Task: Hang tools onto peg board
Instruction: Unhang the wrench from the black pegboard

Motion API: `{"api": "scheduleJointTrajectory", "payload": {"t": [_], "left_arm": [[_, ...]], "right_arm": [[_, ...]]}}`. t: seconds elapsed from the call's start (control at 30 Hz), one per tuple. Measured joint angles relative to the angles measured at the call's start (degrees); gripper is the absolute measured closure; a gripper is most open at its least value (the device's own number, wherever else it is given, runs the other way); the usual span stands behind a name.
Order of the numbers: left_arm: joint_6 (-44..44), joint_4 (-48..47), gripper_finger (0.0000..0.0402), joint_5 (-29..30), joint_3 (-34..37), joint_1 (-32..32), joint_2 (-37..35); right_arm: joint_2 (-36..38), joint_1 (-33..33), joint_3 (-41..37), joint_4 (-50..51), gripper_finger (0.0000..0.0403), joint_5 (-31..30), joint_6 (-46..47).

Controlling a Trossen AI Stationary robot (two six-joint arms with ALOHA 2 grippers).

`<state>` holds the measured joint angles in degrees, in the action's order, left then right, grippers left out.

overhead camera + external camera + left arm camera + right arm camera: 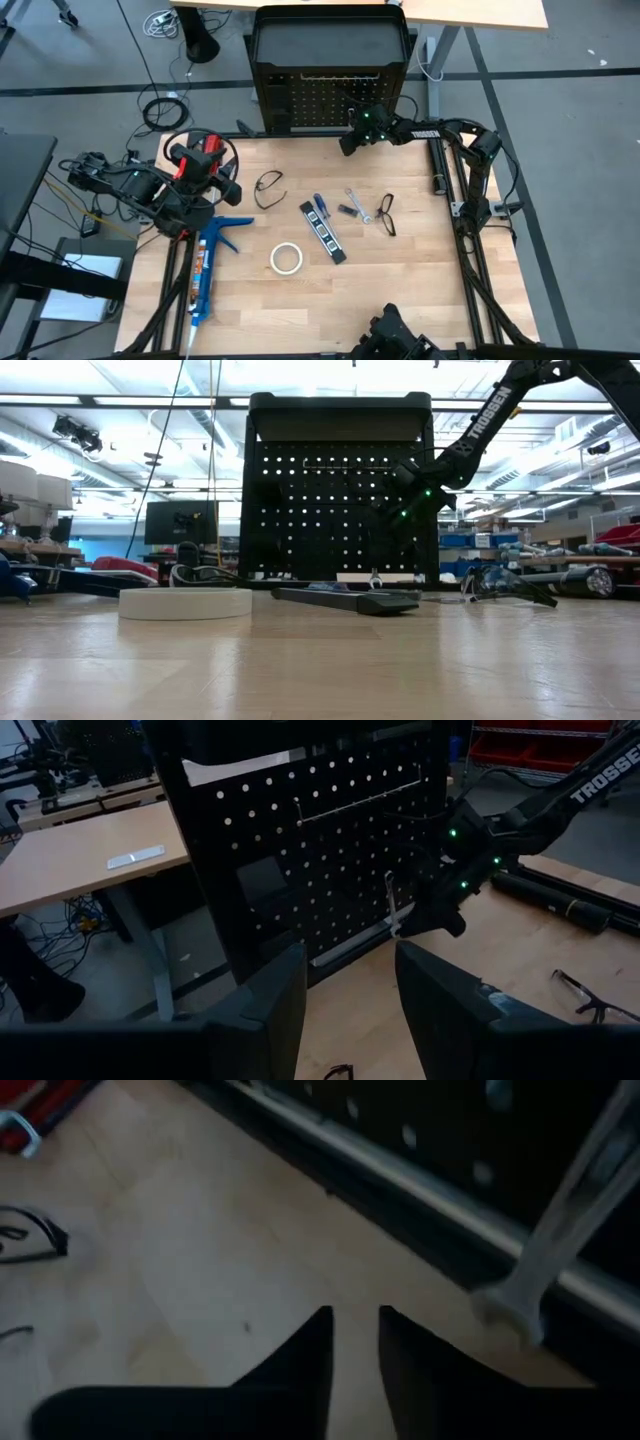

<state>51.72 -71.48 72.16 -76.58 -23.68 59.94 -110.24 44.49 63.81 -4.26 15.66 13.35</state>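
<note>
Bright overhead ceiling glare behind the silhouetted peg board; dim, blurred right wrist view.
</note>
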Motion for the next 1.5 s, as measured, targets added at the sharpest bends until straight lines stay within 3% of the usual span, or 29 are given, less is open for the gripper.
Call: {"api": "scheduleJointTrajectory", "payload": {"t": [0.2, 0.47, 0.67, 1.13, 1.5], "left_arm": [[0.0, 0.0, 0.0241, 0.0, 0.0, 0.0, 0.0], [1.1, 0.0, 0.0241, -1.0, 0.0, 0.0, 0.0], [1.5, 0.0, 0.0241, -1.0, 0.0, 0.0, 0.0], [1.4, -0.1, 0.0241, -0.9, 0.0, 0.0, 0.0], [0.8, -0.1, 0.0241, -1.2, 0.0, 0.0, 0.0]], "right_arm": [[0.5, 0.3, -0.1, 2.0, 0.0240, -0.1, 1.9], [3.6, -0.7, -3.8, -2.3, 0.0175, -9.2, -0.4], [3.6, -0.7, -7.5, -10.6, 0.0172, -13.2, 1.9], [3.5, -3.3, -7.4, -10.1, 0.0193, -20.8, 2.1], [-4.9, -5.5, 3.2, -5.1, 0.0195, -26.1, 8.6]]}}
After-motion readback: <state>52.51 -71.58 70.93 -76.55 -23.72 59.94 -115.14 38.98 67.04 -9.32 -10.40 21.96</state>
